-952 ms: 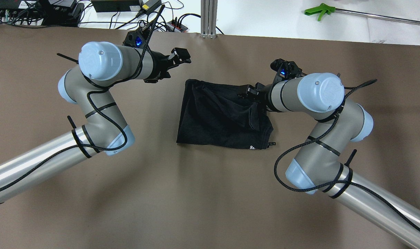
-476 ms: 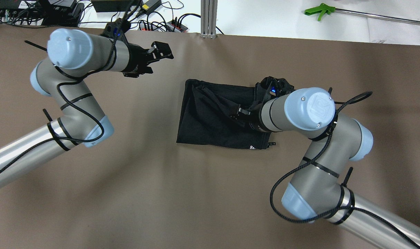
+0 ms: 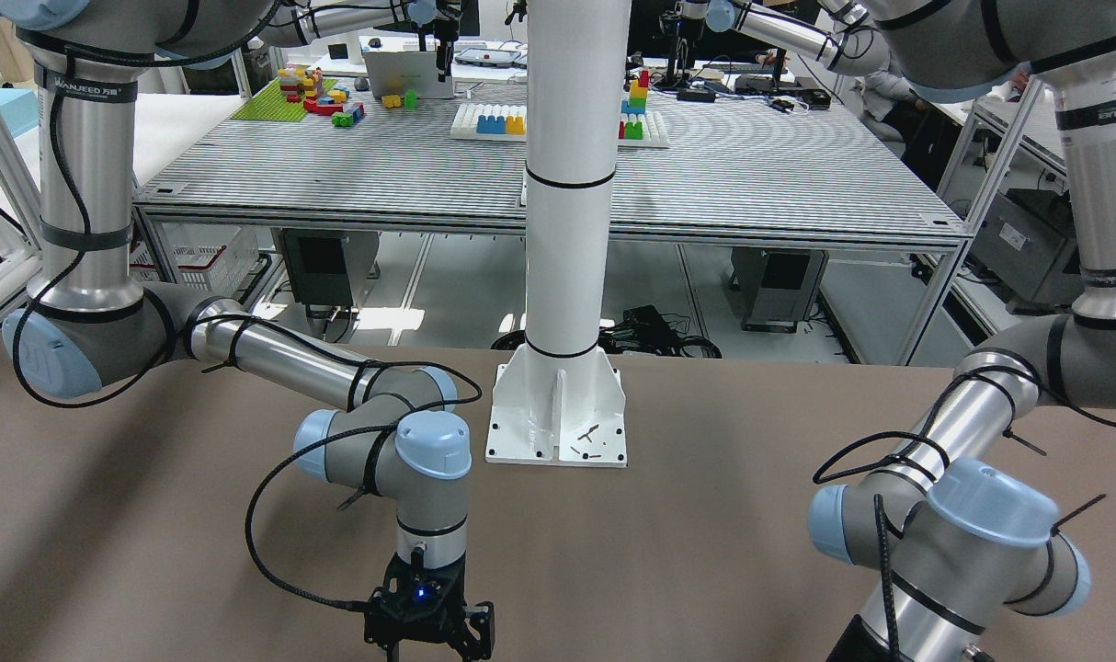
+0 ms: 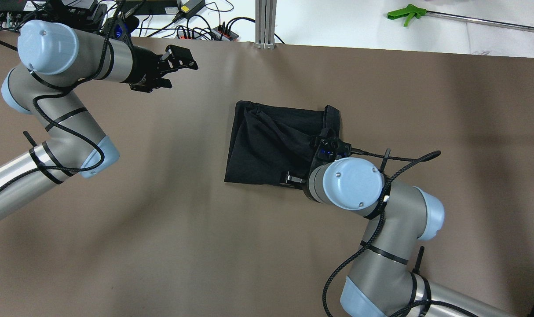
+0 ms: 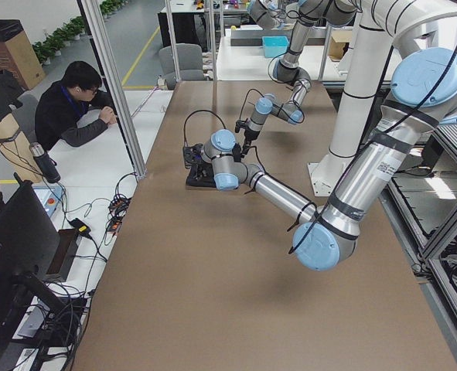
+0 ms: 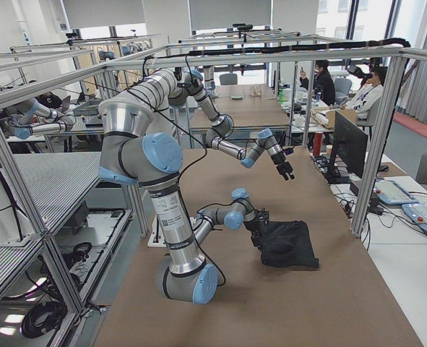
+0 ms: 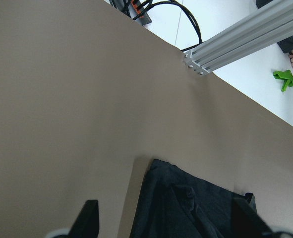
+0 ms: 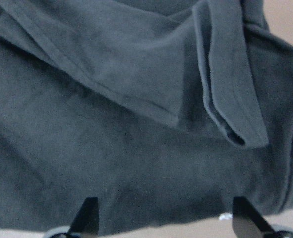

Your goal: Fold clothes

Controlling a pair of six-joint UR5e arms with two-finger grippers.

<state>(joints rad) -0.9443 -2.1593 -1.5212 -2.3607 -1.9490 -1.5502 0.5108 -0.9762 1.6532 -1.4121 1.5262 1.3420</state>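
The clothes (image 4: pixel 267 145) are one black garment lying crumpled in a rough rectangle at the table's middle, with a loose strip along the right side. My right gripper (image 4: pixel 294 179) hangs open over the garment's near right corner. In its wrist view the black fabric (image 8: pixel 136 124) fills the frame, and the two fingertips (image 8: pixel 89 214) stand wide apart above it with nothing between them. My left gripper (image 4: pixel 181 56) is open at the far left, well clear of the garment. Its wrist view shows the garment (image 7: pixel 196 208) low in the frame. From the right side the garment (image 6: pixel 289 246) lies just beyond my right gripper (image 6: pixel 260 233).
An aluminium post (image 4: pixel 265 22) stands at the table's far edge, with cables and a power strip (image 4: pixel 214 31) to its left and a green tool (image 4: pixel 405 13) on the white surface behind. The white pillar's base plate (image 3: pixel 558 414) sits on the robot's side. A person (image 5: pixel 77 108) sits beside the table.
My right gripper has moved along the garment's right side from its far edge to its near corner. My left arm has swung away leftward toward the far edge.
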